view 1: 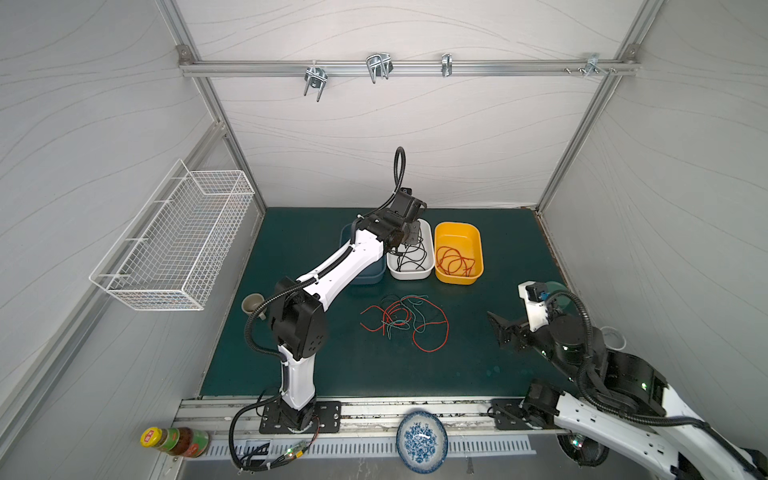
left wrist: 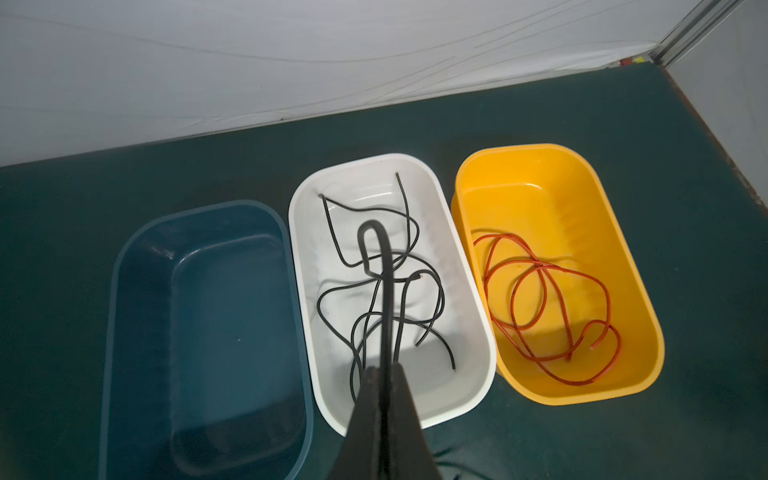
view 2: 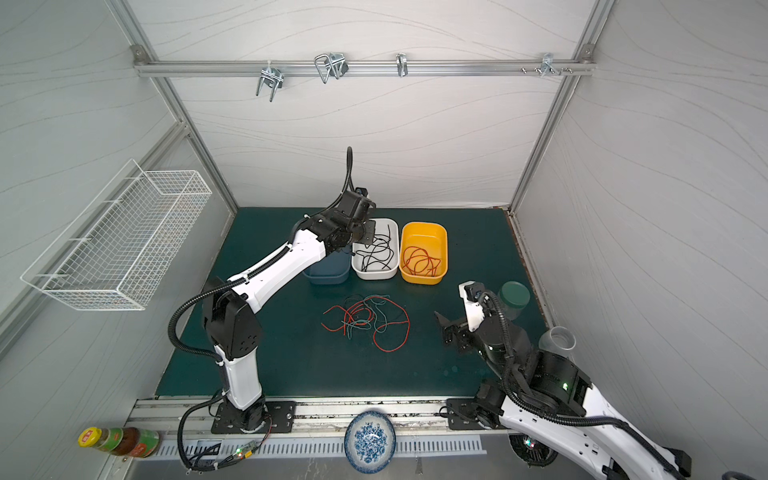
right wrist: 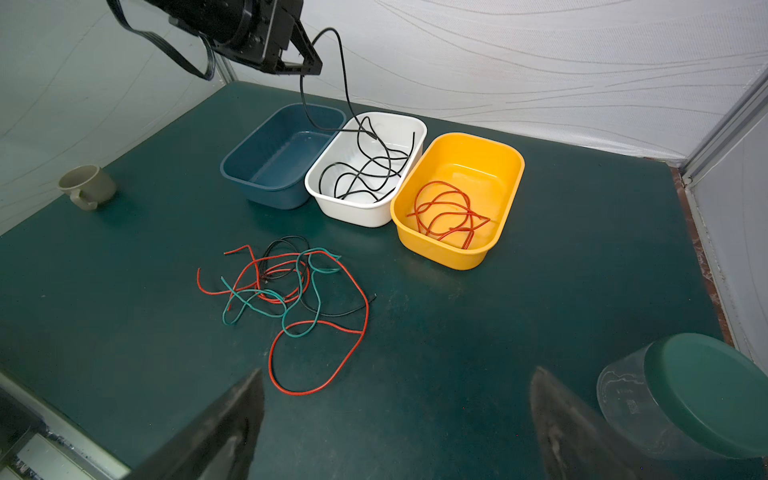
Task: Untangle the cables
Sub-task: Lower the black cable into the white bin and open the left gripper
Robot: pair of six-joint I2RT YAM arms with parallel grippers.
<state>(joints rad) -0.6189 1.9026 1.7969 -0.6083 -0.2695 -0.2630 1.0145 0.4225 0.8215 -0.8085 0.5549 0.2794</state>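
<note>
My left gripper [left wrist: 384, 370] pinches a black cable [left wrist: 387, 291] over the white tub [left wrist: 365, 176] — my right gripper [right wrist: 395, 382] gapes wide, empty

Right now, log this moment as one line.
left gripper: shut on black cable over white tub | right gripper: open, empty | tangled cables: on mat

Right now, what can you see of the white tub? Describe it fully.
The white tub is a rounded-rectangle bin of glossy plastic with a rolled rim. It stands upright on the green mat, in the middle of a row between the blue tub and the yellow tub. Their rims are close, but contact is unclear. Several loose black wires lie curled inside. The left gripper hangs above it, shut on a hanging wire, also black, that droops into the tub.
</note>
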